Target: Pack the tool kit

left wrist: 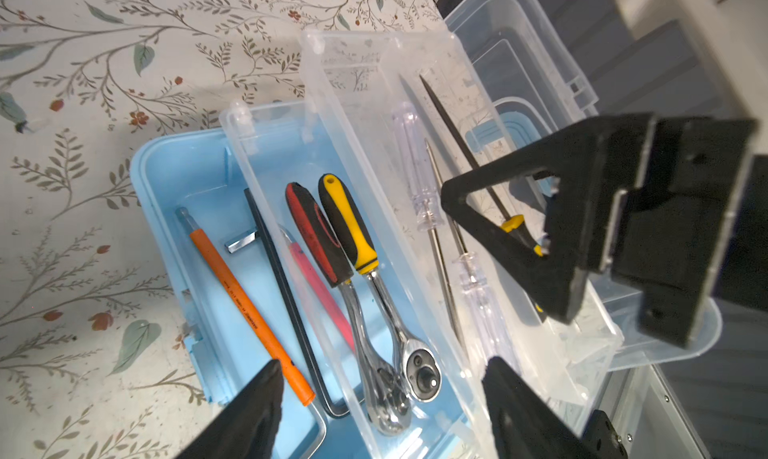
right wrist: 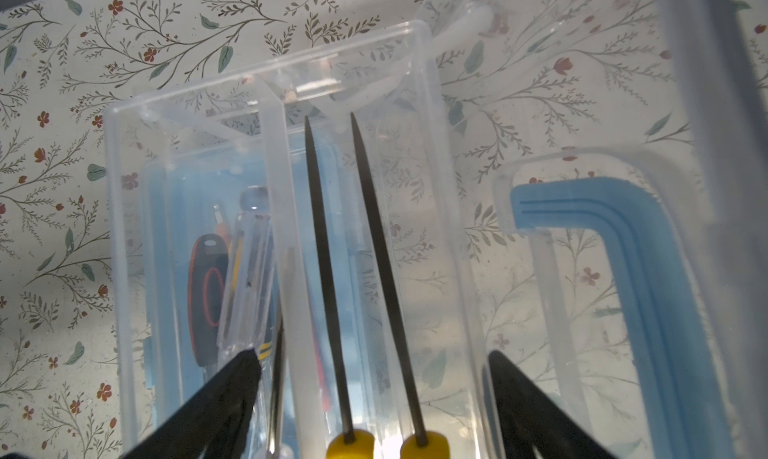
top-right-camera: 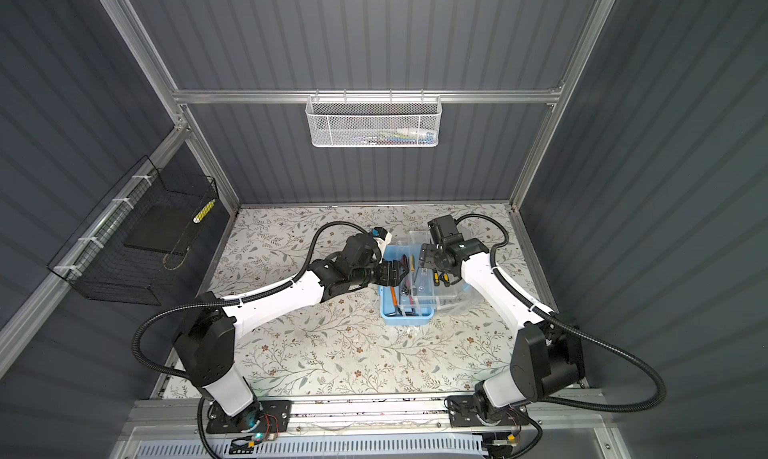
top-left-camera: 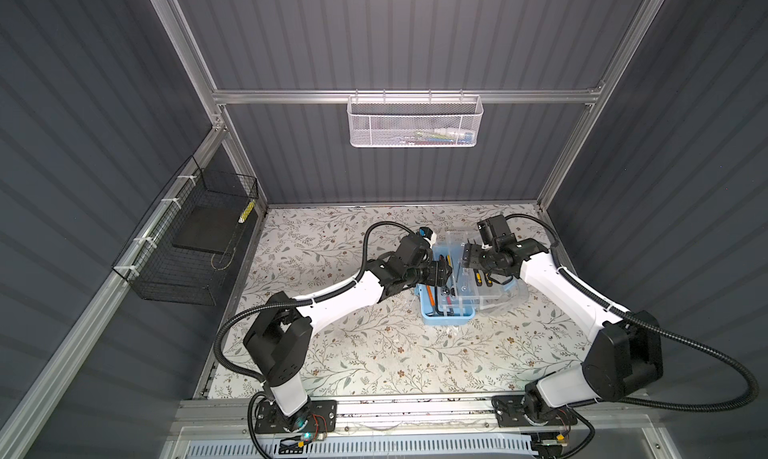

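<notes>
Light blue box [left wrist: 195,174] lying open mid-table [top-left-camera: 353,353], its clear tray [left wrist: 332,104] resting across it with screwdrivers, two ratchets [left wrist: 351,224] in the box, lid [left wrist: 519,50] alongside; my left gripper [left wrist: 382,361] and right gripper [right wrist: 372,353] hover above, jaws apart, empty

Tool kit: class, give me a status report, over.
Left end effector open above ratchets. Right end effector open over clear tray. Blue box lid open, tray overhanging box edge. No other obstruction.
</notes>
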You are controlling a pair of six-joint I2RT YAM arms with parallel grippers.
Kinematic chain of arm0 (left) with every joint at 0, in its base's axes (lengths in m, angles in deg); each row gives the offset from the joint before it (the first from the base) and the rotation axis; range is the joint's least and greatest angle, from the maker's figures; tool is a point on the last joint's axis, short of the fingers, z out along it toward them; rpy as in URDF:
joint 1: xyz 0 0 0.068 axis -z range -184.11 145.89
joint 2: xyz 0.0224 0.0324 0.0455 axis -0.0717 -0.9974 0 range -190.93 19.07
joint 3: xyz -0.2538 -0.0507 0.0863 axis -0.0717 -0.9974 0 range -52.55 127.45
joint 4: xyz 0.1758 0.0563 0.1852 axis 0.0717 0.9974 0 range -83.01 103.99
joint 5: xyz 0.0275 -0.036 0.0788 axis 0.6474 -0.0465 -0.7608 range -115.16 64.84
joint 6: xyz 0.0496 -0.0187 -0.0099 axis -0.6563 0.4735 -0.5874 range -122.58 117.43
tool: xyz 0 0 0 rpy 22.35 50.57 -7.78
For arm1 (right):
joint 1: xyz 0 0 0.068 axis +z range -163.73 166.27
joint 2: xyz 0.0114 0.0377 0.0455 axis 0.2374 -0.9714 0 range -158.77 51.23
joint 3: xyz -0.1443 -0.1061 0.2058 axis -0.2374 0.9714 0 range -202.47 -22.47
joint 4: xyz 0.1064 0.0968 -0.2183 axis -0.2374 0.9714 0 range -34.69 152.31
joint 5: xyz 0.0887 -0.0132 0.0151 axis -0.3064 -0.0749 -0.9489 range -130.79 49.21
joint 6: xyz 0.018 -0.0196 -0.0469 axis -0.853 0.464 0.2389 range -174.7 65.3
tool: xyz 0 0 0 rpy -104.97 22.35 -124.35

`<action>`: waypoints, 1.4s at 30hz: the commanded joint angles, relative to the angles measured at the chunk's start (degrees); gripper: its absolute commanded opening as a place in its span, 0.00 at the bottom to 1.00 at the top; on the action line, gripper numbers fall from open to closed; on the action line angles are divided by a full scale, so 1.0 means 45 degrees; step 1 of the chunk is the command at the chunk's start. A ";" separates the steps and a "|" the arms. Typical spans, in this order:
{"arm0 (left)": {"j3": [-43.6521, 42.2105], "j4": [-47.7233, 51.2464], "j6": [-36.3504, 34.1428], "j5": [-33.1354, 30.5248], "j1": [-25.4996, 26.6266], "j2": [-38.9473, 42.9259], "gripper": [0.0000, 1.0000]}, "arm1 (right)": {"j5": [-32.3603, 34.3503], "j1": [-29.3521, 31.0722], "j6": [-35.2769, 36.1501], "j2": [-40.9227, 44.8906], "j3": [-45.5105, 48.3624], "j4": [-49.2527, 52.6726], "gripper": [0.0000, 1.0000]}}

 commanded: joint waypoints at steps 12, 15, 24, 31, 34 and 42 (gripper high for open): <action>0.2188 0.1227 -0.0488 0.0449 0.0032 -0.1392 0.72 | -0.0387 0.0284 -0.0180 -0.0125 -0.0402 -0.0131 0.86; 0.2312 0.1288 -0.0553 0.0467 0.0056 -0.1487 0.68 | -0.0348 0.0309 -0.0170 -0.0152 -0.0435 -0.0131 0.86; 0.2880 0.1982 -0.0468 0.0442 0.0052 -0.2237 0.59 | -0.0412 0.0360 -0.0202 -0.0156 -0.0487 -0.0195 0.86; 0.3000 0.2233 -0.0476 0.0131 0.0037 -0.2389 0.53 | -0.0378 0.0408 -0.0120 -0.0023 -0.0645 -0.0219 0.88; 0.3040 0.2297 -0.0484 0.0048 0.0036 -0.2405 0.50 | -0.0505 0.0407 -0.0048 0.0206 -0.0947 -0.0158 0.90; 0.3059 0.2344 -0.0466 -0.0012 -0.0006 -0.2523 0.47 | -0.1460 0.0397 0.0056 0.0916 -0.2067 0.0181 0.94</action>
